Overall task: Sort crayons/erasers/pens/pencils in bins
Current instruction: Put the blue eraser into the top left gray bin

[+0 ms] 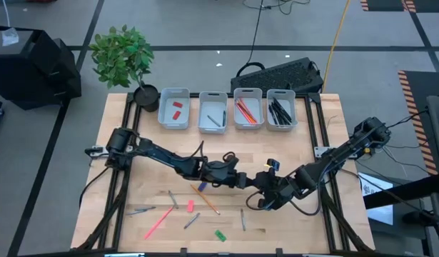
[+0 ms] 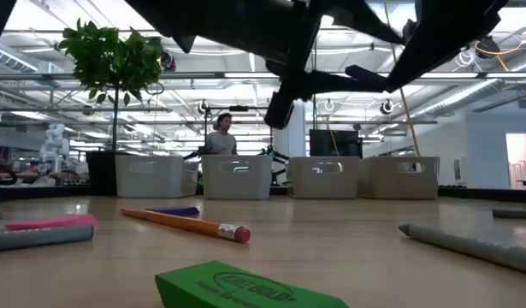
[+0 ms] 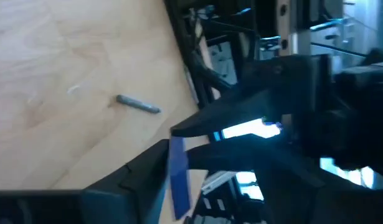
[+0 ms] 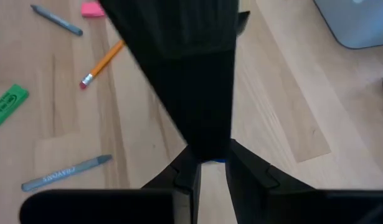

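Bright ceiling strip lights, backlit arms, blurred wrist views

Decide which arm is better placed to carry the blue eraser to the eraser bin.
Left, probably. The left gripper and right gripper meet at the blue eraser, but the bin holding a red eraser is leftmost, on the left arm's side.

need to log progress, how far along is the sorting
Partly done: the bins hold a red eraser, a dark stick, red-orange sticks and dark pens. In hand: a blue eraser between the left gripper and right gripper; which grips it is unclear. Left: pink eraser, green eraser, orange pencil, pink stick, several grey sticks.
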`<state>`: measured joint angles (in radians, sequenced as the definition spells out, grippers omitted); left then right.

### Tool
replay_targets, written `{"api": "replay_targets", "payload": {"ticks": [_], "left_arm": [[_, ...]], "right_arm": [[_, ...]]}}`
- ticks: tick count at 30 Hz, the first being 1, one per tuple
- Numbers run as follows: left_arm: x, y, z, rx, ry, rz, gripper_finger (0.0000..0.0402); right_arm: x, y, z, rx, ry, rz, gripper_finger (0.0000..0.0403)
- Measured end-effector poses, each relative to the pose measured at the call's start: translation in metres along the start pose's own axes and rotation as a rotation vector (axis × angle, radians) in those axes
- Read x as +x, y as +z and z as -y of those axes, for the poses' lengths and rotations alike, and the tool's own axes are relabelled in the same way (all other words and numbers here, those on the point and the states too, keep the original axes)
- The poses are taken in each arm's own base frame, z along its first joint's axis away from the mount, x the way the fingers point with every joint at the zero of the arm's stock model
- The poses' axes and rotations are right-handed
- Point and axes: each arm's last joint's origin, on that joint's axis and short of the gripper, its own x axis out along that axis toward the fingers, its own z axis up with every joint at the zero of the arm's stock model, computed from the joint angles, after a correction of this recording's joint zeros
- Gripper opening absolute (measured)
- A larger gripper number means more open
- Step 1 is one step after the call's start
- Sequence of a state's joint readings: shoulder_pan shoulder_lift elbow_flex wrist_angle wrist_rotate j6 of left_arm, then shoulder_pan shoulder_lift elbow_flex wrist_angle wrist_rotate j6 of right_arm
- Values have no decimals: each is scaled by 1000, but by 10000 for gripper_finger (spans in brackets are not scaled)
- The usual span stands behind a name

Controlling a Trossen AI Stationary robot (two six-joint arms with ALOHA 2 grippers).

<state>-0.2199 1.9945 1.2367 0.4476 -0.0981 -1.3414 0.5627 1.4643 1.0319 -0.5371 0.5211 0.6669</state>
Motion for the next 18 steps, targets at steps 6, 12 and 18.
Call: {"api": "replay_targets", "payload": {"ticks": [6, 12, 18], "left_arm": [[-2, 2, 2, 12, 41, 24, 156], [-2, 1, -2, 4, 83, 14, 67], [-3, 1, -5, 9, 119, 7, 21]], "right_arm": [[0, -2, 2, 13, -17, -21, 54], [0, -2, 2, 12, -16, -17, 54], [0, -1, 1, 14, -7, -12, 66]]}}
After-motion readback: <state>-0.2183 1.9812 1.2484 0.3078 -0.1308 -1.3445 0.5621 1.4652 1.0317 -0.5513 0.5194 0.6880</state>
